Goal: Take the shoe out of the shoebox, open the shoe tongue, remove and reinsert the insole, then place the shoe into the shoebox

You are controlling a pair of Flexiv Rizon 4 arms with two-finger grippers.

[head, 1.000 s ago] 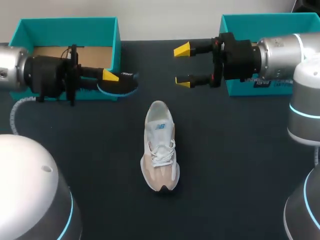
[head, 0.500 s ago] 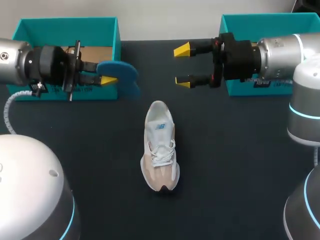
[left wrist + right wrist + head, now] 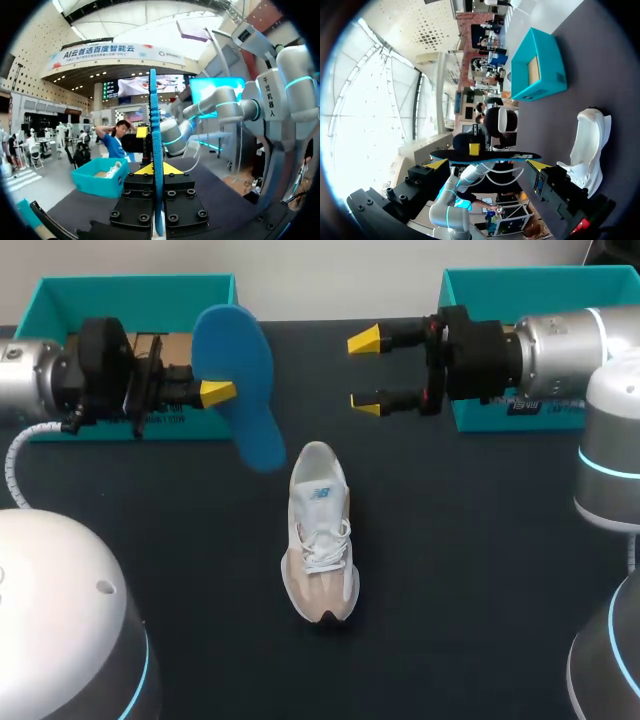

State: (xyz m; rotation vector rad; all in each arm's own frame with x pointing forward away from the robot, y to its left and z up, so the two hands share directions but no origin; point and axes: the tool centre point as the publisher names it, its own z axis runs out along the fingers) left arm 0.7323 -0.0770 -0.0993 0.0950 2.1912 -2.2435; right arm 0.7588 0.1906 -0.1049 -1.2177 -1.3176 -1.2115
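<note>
Shoe (image 3: 320, 535), white and beige, is resting upright on its sole at the centre of the head view on the dark table (image 3: 450, 570), with its toe pointing toward the bottom of the frame and its open collar toward the top; nothing is touching it. Farther back, in the upper left of the frame, the left gripper (image 3: 215, 393) is coming in from the left edge and is clamping the blue insole (image 3: 240, 385), which is outside the shoe. The insole's broad blue face is turned toward the head camera, and its lower end is sitting just up and left of the shoe's collar. In the left wrist view the insole (image 3: 155, 150) is showing edge-on as a thin blue strip, pinched between the 2 yellow tips. In the upper middle of the head view, right of the insole and well apart from it, the right gripper (image 3: 365, 370) is hanging with its 2 fingers spread and nothing between them. From the right wrist view the shoe (image 3: 590, 145) is lying beside that gripper, and the insole is showing its dark underside ahead of the spread tips. At the back, 1 teal shoebox (image 3: 135, 290) is standing in the upper left corner behind the left arm, and a second teal box (image 3: 500, 280) is standing in the upper right behind the right arm.
</note>
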